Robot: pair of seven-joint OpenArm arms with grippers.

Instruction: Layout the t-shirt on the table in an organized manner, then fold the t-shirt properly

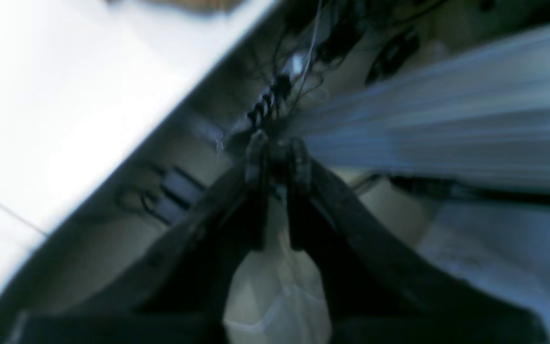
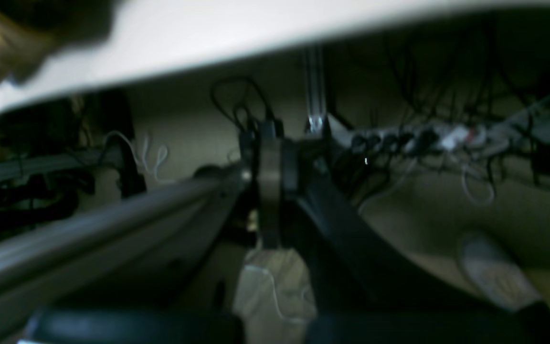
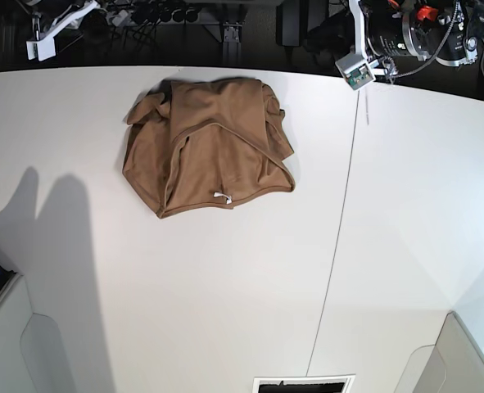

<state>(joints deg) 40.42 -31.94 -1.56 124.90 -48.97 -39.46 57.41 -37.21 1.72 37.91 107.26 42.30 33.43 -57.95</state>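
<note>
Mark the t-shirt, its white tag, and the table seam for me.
t-shirt (image 3: 217,139): base view, middle of the brown cloth.
tag (image 3: 219,196): base view, at the shirt's near edge.
seam (image 3: 340,221): base view, mid-length of the dark line.

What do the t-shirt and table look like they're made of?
t-shirt: soft matte knit fabric, probably cotton; it lies crumpled in soft folds with no shine. table: hard, smooth white sheet, perhaps laminate or painted board; it is flat with a thin dark seam.
</note>
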